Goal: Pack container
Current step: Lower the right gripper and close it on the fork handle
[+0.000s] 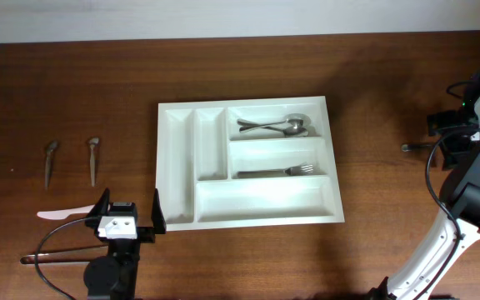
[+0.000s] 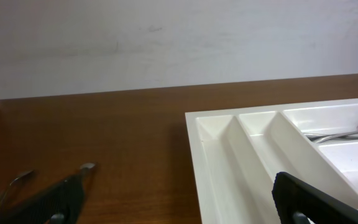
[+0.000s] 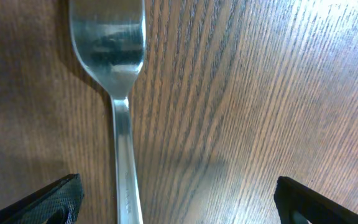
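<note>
- Cutlery tray [image 1: 257,202]: white, 5 compts., mid-table.
- Spoons [image 1: 275,126]: 2 pcs, metal, in tray's top-right compt., crossed.
- Tray fork [image 1: 278,172]: in the compt. just below the spoons.
- Loose fork [image 3: 109,46]: flat on wood, well right of tray, outside it.
- Metal utensils [image 1: 50,160], [image 1: 93,158]: 2 pcs, well left of tray; type unclear.
- White plastic utensil [image 1: 62,214]: left of tray, near its lower corner.
- Left gripper [image 1: 132,200]: at tray's lower-left corner, fingers spread, empty.
- Right gripper [image 3: 179,199]: over loose fork, fingers spread wide either side of handle, not touching.
</note>
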Motion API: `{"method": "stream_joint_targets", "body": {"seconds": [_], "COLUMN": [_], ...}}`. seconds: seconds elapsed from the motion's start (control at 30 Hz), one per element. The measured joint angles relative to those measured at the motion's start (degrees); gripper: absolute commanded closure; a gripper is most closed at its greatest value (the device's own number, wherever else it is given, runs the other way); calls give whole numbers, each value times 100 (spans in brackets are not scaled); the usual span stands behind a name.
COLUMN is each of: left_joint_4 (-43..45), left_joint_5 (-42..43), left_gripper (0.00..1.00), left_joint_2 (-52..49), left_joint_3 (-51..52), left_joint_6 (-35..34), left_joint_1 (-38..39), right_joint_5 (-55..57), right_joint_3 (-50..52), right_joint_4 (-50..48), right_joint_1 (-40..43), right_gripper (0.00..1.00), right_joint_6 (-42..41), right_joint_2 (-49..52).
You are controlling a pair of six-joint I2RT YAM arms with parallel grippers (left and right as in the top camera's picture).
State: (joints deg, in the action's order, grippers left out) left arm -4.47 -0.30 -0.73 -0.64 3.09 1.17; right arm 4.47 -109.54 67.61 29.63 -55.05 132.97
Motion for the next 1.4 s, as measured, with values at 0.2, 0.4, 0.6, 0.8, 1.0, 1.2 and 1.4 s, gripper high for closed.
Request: {"method": "stream_joint_targets", "body": {"seconds": [0.2,0.4,0.6,0.8,1.0,1.2,1.4], "left_joint_4": [0,0,0,0,0,0,-2], "left_joint_5": [0,0,0,0,0,0,0], "left_gripper": [1,1,1,1,1,1,1], "left_joint_2": [0,0,0,0,0,0,0], "left_joint_3": [0,0,0,0,0,0,0], "left_joint_6": [0,0,0,0,0,0,0], "left_joint_1": [0,0,0,0,0,0,0], "right_joint_5": [0,4,61,70,70,70,70], "right_joint_3": [0,0,0,0,0,0,0], "right_joint_4": [-2,-90,-199,-234,-238,-234,-229], "right_joint_1": [0,0,0,0,0,0,0], "right_gripper": [0,4,5,6,5,5,5], "right_joint_6": [46,177,431,597,605,623,621], "right_joint_2": [149,155,157,157,157,157,157]}}
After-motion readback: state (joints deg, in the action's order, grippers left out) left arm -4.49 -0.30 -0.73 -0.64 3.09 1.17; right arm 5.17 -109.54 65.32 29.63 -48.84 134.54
